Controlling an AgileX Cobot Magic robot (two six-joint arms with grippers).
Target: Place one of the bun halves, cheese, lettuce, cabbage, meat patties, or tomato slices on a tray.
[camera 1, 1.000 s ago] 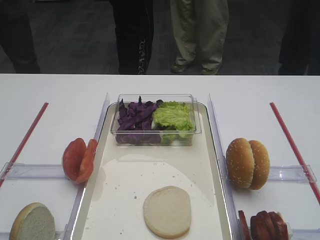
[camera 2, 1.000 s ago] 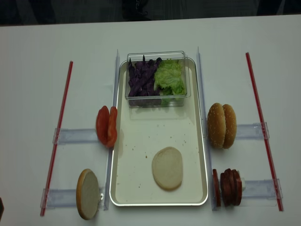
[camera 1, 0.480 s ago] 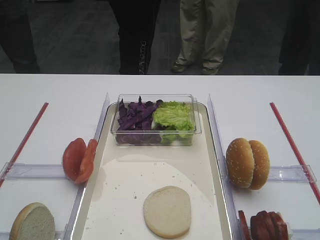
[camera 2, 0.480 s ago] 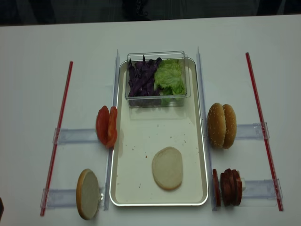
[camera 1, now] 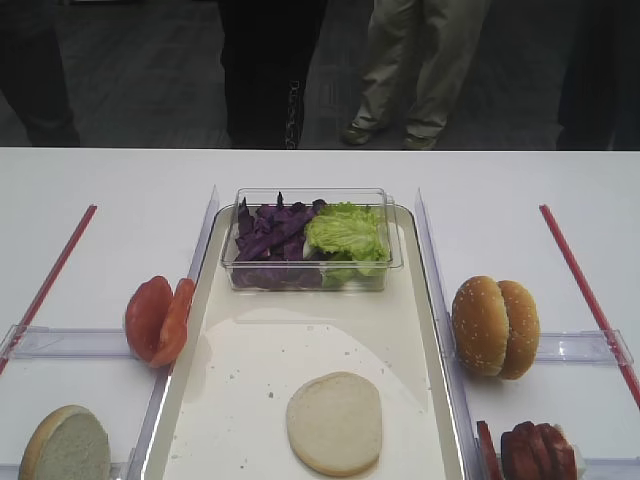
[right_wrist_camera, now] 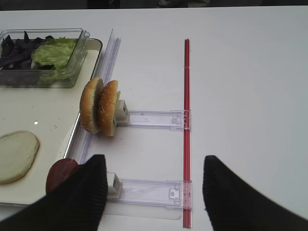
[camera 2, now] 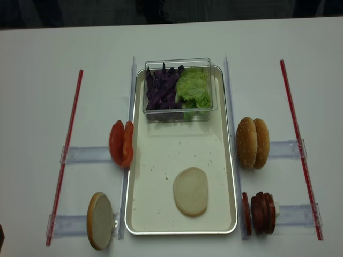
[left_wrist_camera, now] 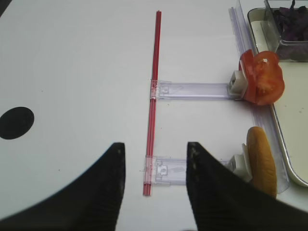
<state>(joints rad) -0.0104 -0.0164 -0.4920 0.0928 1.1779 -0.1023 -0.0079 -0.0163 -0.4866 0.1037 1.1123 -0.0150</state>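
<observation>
A staged test bench in a lab or demonstration room is indicated rather than a working kitchen. A plain white table (camera 2: 43, 48) is marked with red strips (camera 2: 68, 139) and fitted with clear acrylic holders (camera 2: 86, 154) in which food is stood on edge in fixed slots beside a tray (camera 2: 134, 214). Standing onlookers' legs (camera 1: 415, 70) are seen behind the table on a dark floor.

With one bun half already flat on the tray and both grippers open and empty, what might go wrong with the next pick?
1. The red tomato slices stand on edge, pressed together; a grip may take both or tip them.
2. The dark brown meat patties are packed upright; one may fall off.
3. The flat pale bun half lies loose on the long cream tray; a careless drop could shift it.
</observation>
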